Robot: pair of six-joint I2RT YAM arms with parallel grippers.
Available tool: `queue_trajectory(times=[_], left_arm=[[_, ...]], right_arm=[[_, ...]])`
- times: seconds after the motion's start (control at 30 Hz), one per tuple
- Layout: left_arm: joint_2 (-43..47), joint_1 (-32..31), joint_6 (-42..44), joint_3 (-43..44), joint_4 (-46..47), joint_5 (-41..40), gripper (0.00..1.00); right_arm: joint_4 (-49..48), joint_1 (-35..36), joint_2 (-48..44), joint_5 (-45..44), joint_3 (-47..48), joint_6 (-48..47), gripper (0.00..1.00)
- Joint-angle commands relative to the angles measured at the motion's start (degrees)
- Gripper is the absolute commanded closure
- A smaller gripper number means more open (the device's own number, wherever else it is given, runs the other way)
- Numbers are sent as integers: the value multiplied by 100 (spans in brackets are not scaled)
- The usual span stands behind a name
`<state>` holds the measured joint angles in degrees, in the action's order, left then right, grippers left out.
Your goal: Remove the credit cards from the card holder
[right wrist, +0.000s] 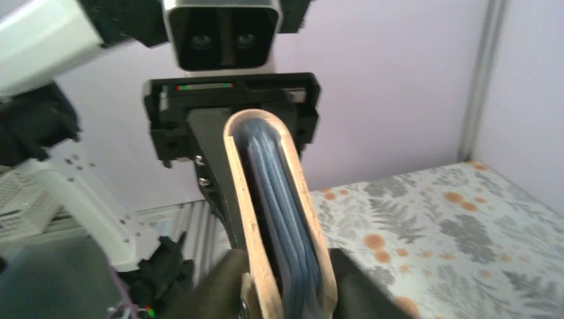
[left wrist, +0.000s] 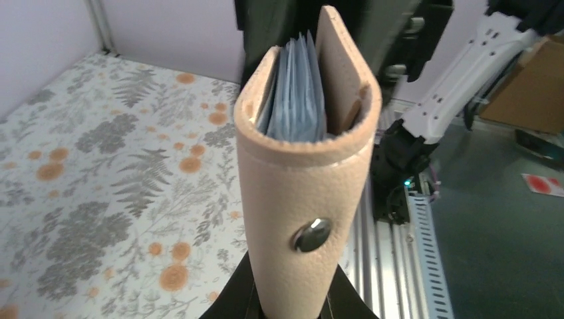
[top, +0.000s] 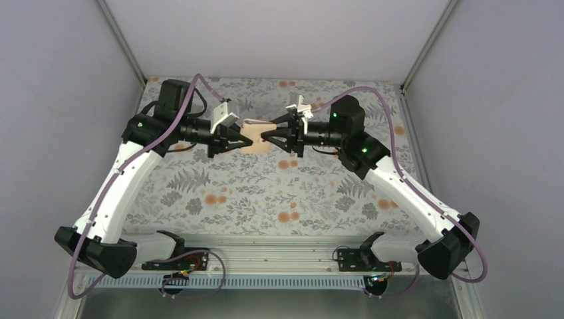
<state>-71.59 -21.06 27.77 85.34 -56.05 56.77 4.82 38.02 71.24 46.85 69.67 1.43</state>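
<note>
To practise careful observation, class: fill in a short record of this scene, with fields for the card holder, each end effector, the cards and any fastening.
Card holder: tan, folded, held in the air over the floral table
Left end effector: closed on its left end
Right end effector: opening at its right end
Interior: blue-grey pockets
Cards: none clearly visible
Snap stud: on the outer face

credit cards: hidden inside card holder | holder btm: cut off, wrist views

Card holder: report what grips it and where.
The left gripper clamps the card holder near its snap; the right gripper is releasing the opposite end.
</note>
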Motion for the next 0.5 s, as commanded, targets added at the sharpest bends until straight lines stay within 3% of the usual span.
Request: queue_trajectory(times=[0.0,0.07,0.17,0.47], left_arm=[[155,94,-472,-114,401,-529,98],[147,165,-801,-176,683,-1040,98],[116,227,-1035,-218,848,-1645,98],[240,588,-1445,-639,1316,-2256,98]], right_arm=[[347,21,-65,-1566,307,379,53],[664,26,-4,-2606,472,645,47],[955,21,18,-3651,537,1007,47],[1062,171,227,-4305,232,1352,50]])
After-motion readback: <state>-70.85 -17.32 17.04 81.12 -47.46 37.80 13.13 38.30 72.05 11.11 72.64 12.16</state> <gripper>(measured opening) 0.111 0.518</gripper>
